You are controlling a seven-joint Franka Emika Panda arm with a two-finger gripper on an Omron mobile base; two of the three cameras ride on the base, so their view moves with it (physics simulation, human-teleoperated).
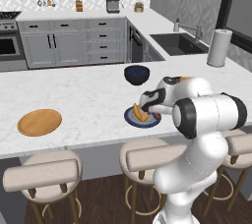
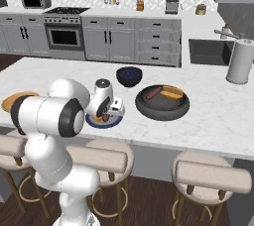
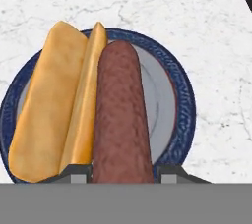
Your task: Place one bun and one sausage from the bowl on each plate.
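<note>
My gripper (image 3: 123,171) is shut on a reddish-brown sausage (image 3: 120,110), which it holds low over the blue-grey plate (image 3: 182,95). I cannot tell whether the sausage touches the plate. A golden bun (image 3: 54,105) lies on that plate right beside the sausage. From the left base view, the gripper (image 1: 151,112) reaches down over the plate (image 1: 132,118) and the bun (image 1: 139,112). The dark bowl (image 2: 149,108) to the plate's right holds one more sausage (image 2: 154,92) and one more bun (image 2: 172,92). The tan wooden plate (image 1: 39,122) lies bare at the counter's left.
A small dark blue bowl (image 1: 137,74) stands behind the blue-grey plate. A paper towel roll (image 2: 239,61) stands at the right by the sink (image 1: 177,43). Bar stools (image 1: 42,174) line the counter's front edge.
</note>
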